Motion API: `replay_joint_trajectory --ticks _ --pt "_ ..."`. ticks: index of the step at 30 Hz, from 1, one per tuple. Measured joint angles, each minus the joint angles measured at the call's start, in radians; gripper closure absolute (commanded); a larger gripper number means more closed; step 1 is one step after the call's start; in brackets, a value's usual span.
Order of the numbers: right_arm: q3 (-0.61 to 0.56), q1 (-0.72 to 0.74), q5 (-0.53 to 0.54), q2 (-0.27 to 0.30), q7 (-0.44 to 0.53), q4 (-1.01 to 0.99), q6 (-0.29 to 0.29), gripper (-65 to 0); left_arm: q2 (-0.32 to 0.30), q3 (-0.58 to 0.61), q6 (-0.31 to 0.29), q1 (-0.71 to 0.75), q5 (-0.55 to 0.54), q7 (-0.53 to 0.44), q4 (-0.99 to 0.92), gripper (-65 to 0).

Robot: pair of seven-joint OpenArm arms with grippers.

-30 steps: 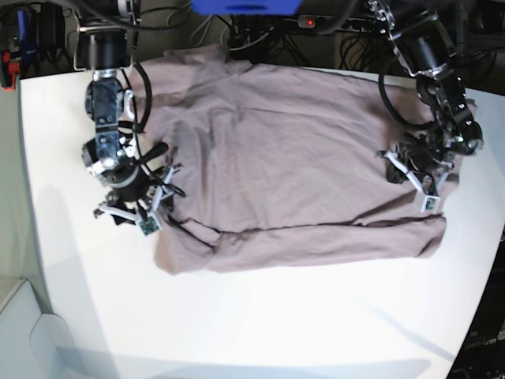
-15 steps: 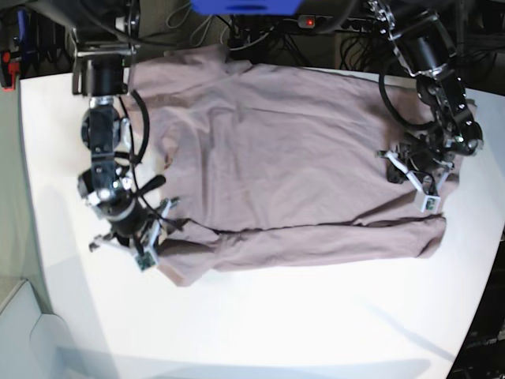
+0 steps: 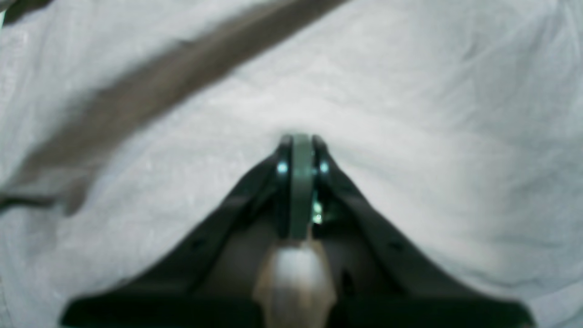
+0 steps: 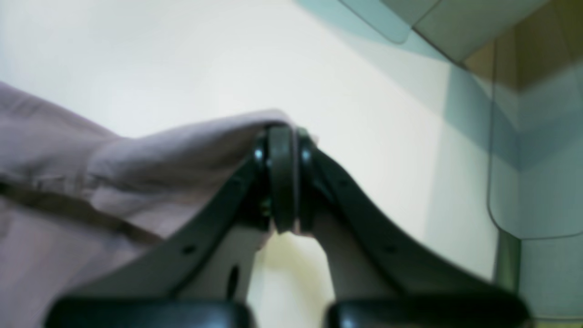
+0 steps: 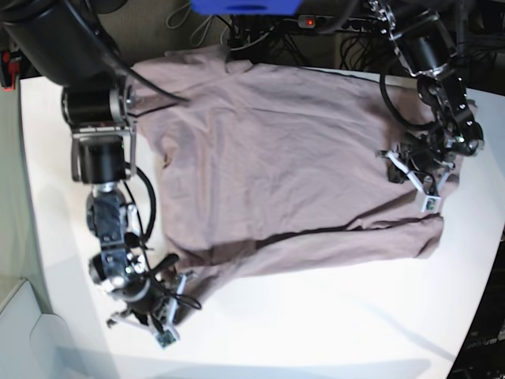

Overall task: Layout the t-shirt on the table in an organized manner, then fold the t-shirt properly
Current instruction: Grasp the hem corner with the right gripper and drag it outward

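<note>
The mauve-pink t-shirt [image 5: 292, 150] lies spread over the white table [image 5: 331, 332], its lower hem slanting down toward the front left. My right gripper [image 5: 167, 304] is at that front-left corner, shut on the shirt's corner. In the right wrist view the cloth [image 4: 150, 150] drapes leftward from the closed right gripper [image 4: 280, 130] above the bare table [image 4: 364, 91]. My left gripper [image 5: 412, 175] sits at the shirt's right edge. In the left wrist view the left gripper [image 3: 297, 139] is shut, its tips above the fabric [image 3: 410, 114] that fills the frame.
Cables and a power strip [image 5: 316, 22] run behind the table's back edge, beside a blue object [image 5: 245, 6]. A pale bin [image 5: 28, 335] stands off the table's front left corner, seen as a translucent shape [image 4: 528, 150] in the right wrist view.
My right gripper has shut on the shirt's front-left corner and moved toward the table's front edge, dragging that corner and the hem with it. The left arm has stayed put.
</note>
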Motion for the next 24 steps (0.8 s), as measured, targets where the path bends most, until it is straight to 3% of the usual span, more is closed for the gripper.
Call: replay_joint_trajectory --ticks 6,14,19,24 --pt "-0.001 0.106 0.005 -0.02 0.057 -0.087 -0.001 0.0 -0.013 0.002 0.0 0.025 -0.013 -0.015 0.005 -0.1" --pt "0.003 0.155 0.003 0.018 0.056 -0.124 -0.005 0.0 -0.016 0.001 0.0 0.05 -0.032 -0.036 0.01 -0.1" --pt "0.073 0.155 0.008 0.045 0.1 -0.191 -0.113 0.0 -0.016 -0.001 0.001 0.066 -0.043 -0.049 0.013 -0.1" --pt "0.204 0.163 0.007 0.059 0.11 -0.241 -0.151 0.0 -0.016 -0.001 0.002 0.092 -0.053 -0.061 0.029 -0.1"
